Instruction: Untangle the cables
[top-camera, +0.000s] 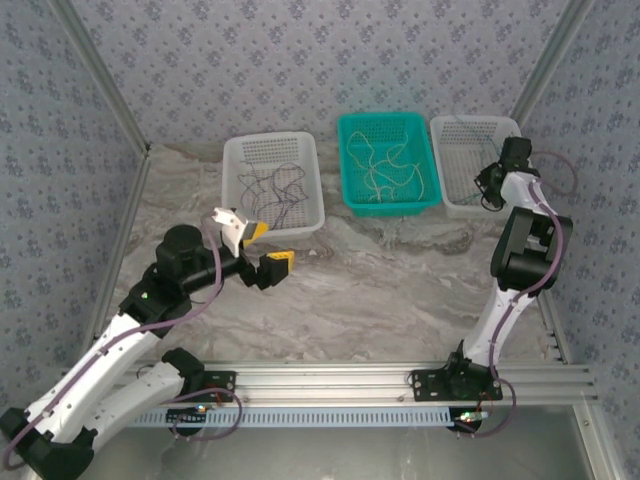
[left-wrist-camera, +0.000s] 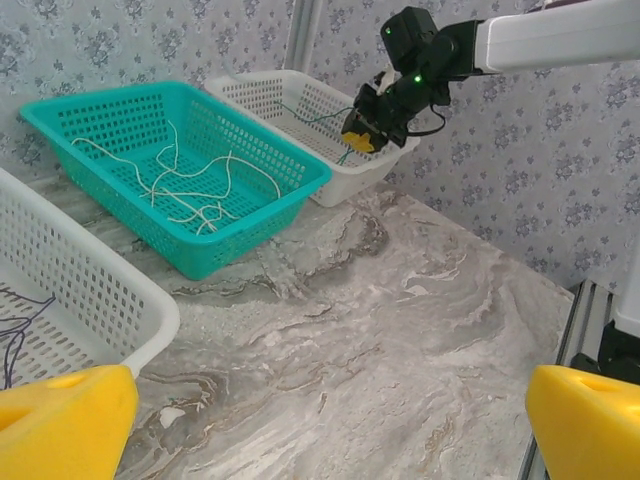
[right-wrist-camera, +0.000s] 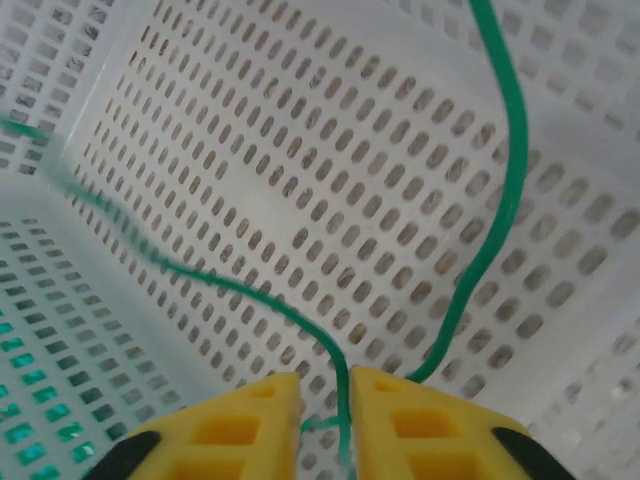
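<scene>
Top external view, left to right: maroon cables (top-camera: 280, 185) lie in the left white basket (top-camera: 285, 230), pale cables (top-camera: 385, 165) in the teal basket (top-camera: 392, 207), then the right white basket (top-camera: 438, 160). Above the table (top-camera: 380, 280) the left pincer (top-camera: 268, 247) gapes wide, empty. Right wrist view adds the right pincer (right-wrist-camera: 325, 400), barely parted, with the green cable (right-wrist-camera: 505, 150) threading its gap.

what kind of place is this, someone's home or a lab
Probably a robot test cell, not a home: aluminium rail, wallpapered panels boxing in a marble-look table, teal basket of cables.
</scene>
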